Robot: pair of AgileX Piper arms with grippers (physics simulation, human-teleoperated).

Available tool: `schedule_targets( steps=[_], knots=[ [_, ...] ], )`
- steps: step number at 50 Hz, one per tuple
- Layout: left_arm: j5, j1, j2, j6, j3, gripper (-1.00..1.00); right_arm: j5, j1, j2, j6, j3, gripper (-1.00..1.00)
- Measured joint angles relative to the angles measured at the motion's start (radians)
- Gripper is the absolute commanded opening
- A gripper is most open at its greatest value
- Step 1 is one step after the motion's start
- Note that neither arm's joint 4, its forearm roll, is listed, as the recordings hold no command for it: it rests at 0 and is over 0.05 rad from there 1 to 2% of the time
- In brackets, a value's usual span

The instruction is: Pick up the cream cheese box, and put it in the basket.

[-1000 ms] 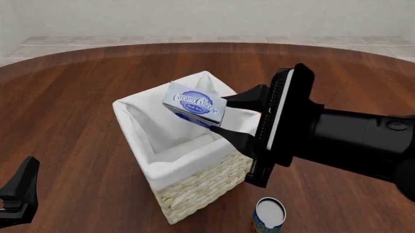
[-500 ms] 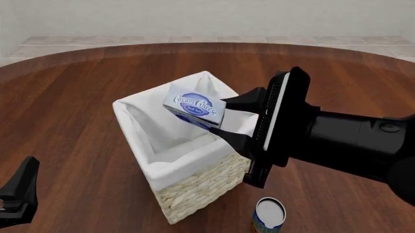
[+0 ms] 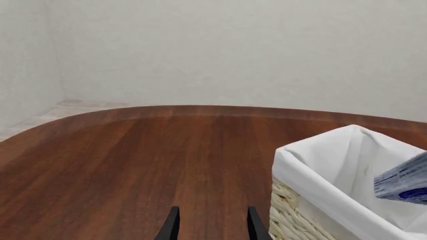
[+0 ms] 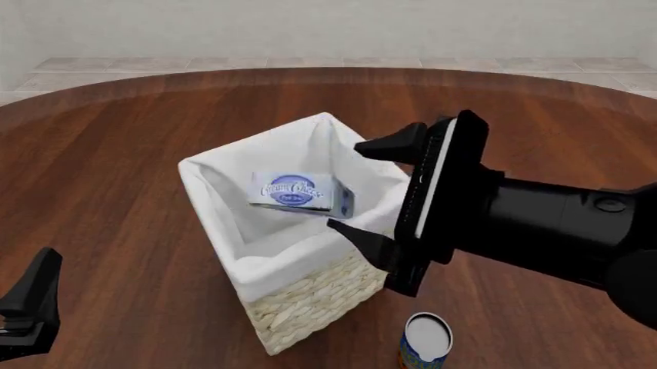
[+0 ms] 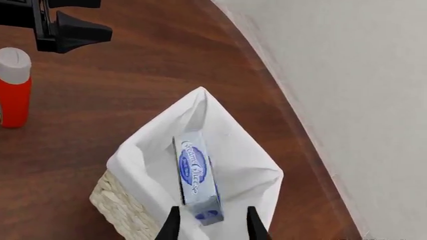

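The right claw (image 4: 359, 188) stands wide, holding nothing: one finger points out above the far rim of the basket (image 4: 308, 296), the other below, over its near right edge, and neither touches the box (image 4: 298, 192). The box lies just ahead of the fingertips and below them, inside the mouth of the basket, with white liner visible on all sides of it. In the right wrist view the box (image 5: 197, 182) sits between the two fingertips (image 5: 172, 227) and beyond them, its long axis running straight away from the claw along the line of the fingers, logo face turned sideways. Whether it has come to rest on the basket floor or hangs in mid-fall cannot be told. The right arm is by far the nearer; the left claw (image 4: 26, 307) is well apart, low over the counter (image 4: 123, 154), and its wrist view shows two fingertips (image 3: 172, 227) parted with nothing between them and one corner of the box (image 3: 403, 182) above the liner. Judged from this layout, placement is effectively done; the next move only requires the right claw to lift clear without catching the liner.
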Motion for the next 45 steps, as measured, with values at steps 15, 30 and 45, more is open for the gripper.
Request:
schedule_targets(
  steps=[15,30,45],
  knots=[
    [0.001,0.0,0.0,0.001,0.0,1.0,-0.014,-0.013,-0.01,0.0,0.004,1.0],
    [0.001,0.0,0.001,0.002,-0.001,1.0,-0.018,-0.02,-0.016,-0.004,0.002,1.0],
    [0.001,-0.001,0.001,0.003,0.0,1.0,-0.013,-0.022,-0.025,-0.012,-0.009,1.0]
  ],
)
